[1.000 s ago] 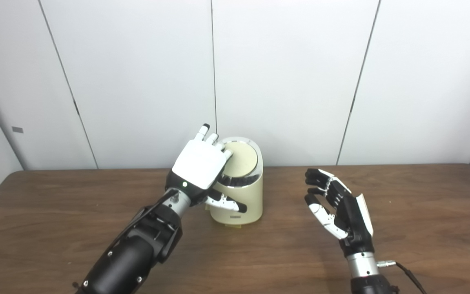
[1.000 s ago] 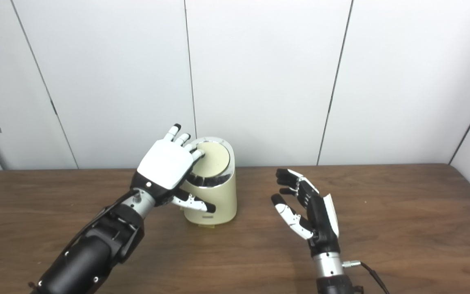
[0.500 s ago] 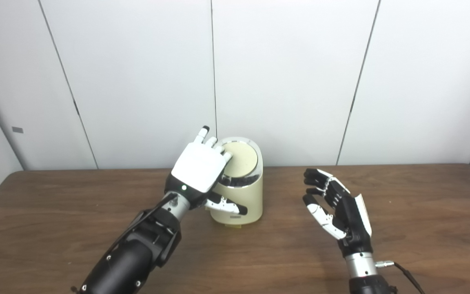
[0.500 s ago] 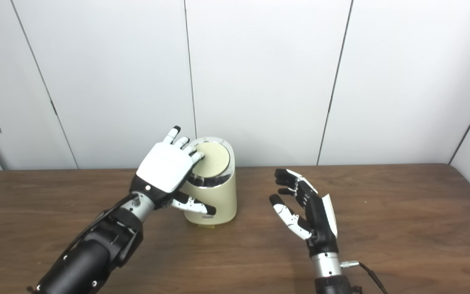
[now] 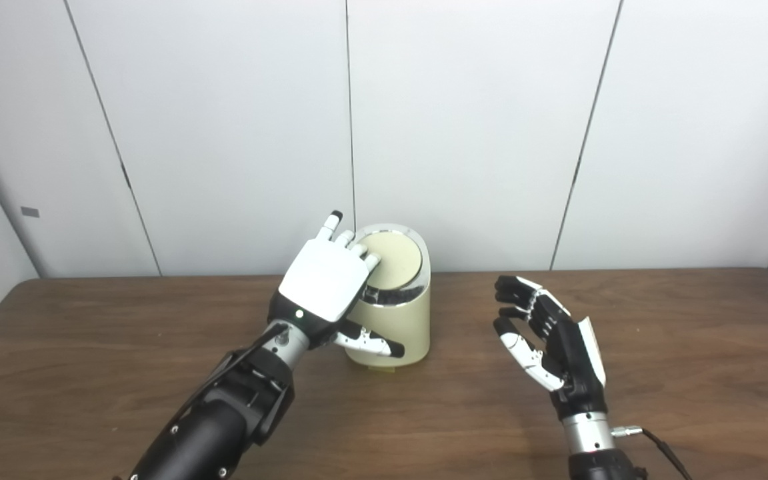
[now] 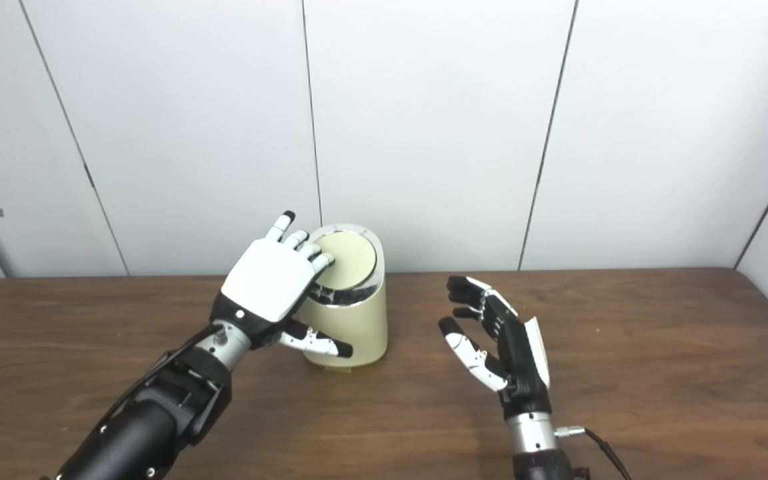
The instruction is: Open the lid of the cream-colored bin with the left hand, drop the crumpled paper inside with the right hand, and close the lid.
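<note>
The cream-colored bin (image 5: 391, 320) stands upright on the worktop (image 5: 91, 347), a little left of center and close to the back wall, and its round lid (image 5: 392, 259) sits down flat inside a shiny metal ring, tilted toward the camera. Closed, that lid, as far as these views show. No crumpled paper shows on the worktop in either view.

Over to the left robot hand (image 5: 328, 283): it's up against the bin's left side, white back facing the camera, fingers (image 6: 324, 261) spread and laid across the left edge of the lid, with the outermost one sticking up clear of it. Its thumb (image 5: 371, 345) reaches across the front of the bin's body, low down, so the robot hand brackets the bin from the top and the front without gripping anything. The dark forearm runs down to the bottom-left corner.

Now the right robot hand (image 6: 497, 340): well apart from the bin, raised above the worktop to the right, palm turned toward the bin, fingers loosely curled and apart, thumb out. Nothing in it. A thin cable trails from its wrist.
</note>
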You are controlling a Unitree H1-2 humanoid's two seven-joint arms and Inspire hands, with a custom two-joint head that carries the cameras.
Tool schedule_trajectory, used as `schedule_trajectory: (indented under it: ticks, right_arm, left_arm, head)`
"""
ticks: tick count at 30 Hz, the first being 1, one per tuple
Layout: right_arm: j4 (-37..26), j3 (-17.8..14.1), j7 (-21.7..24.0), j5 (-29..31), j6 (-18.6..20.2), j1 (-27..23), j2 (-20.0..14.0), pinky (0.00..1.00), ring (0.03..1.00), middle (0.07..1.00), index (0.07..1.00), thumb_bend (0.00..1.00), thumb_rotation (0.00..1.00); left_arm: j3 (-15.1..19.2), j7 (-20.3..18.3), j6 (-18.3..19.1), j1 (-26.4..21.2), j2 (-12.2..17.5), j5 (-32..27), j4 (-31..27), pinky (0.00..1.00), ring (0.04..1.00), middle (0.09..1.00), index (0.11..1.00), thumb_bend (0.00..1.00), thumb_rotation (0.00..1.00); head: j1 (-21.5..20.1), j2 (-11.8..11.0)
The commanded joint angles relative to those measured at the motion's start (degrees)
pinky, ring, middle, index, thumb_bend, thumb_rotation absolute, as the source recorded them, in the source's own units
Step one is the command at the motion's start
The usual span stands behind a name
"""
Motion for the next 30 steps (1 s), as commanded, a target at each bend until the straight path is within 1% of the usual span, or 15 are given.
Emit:
schedule_trajectory:
  ticks: [1,6,11,20,22,25,27,30]
  right_arm:
    - [1.5,0.6,-0.5,-0.6,-1.8,2.0,1.8,0.66,0.741,0.754,0.733,0.29,0.47]
    - [1.6,0.7,-0.3,-0.3,-2.2,2.0,1.8,0.66,0.738,0.755,0.734,0.29,0.46]
    - [1.8,0.6,-0.4,-0.5,-2.1,1.9,1.8,0.65,0.737,0.754,0.735,0.3,0.48]
    - [1.7,0.8,-0.5,-0.6,-2.3,1.8,1.8,0.65,0.736,0.753,0.735,0.29,0.48]
    - [1.5,0.7,-0.5,-0.8,-2.1,1.9,1.9,0.65,0.737,0.753,0.735,0.3,0.5]
    - [1.2,0.6,-0.5,-0.7,-1.7,2.0,2.1,0.65,0.735,0.75,0.731,0.31,0.49]
    - [1.4,0.7,-0.5,-0.9,-2.0,2.0,1.9,0.65,0.734,0.752,0.732,0.3,0.49]
    - [1.3,0.6,-0.4,-0.9,-1.7,2.0,2.0,0.65,0.736,0.752,0.734,0.31,0.5]
  left_arm:
    - [-1.8,-2.5,-2.7,1.4,0.7,-0.3,1.0,1.0,0.873,0.804,0.775,0.91,0.86]
    - [-2.0,-2.2,-2.5,1.4,0.6,-0.3,1.4,1.0,0.871,0.802,0.772,0.92,0.86]
    - [-2.1,-1.6,-2.7,1.6,0.5,-0.5,1.9,1.0,0.869,0.799,0.767,0.91,0.86]
    - [-2.6,-3.0,-2.6,1.9,0.4,-0.3,1.5,1.0,0.879,0.804,0.777,0.92,0.89]
    - [-2.6,-3.2,-2.6,1.9,0.4,-0.4,1.4,1.0,0.879,0.803,0.776,0.91,0.88]
    - [-2.7,-3.5,-2.5,2.0,0.5,-0.2,1.4,1.0,0.879,0.804,0.78,0.91,0.87]
    - [-2.8,-2.8,-2.6,2.1,0.5,-0.1,1.8,1.0,0.873,0.799,0.774,0.91,0.86]
    - [-2.9,-2.5,-2.7,2.2,0.6,-0.1,1.8,1.0,0.865,0.793,0.768,0.91,0.85]
  head:
    - [-0.1,0.1]
    - [-0.2,0.1]
    - [-0.2,0.1]
    - [-0.3,0.2]
    - [-0.3,0.3]
    - [-0.3,0.4]
    - [-0.3,0.4]
    - [-0.3,0.5]
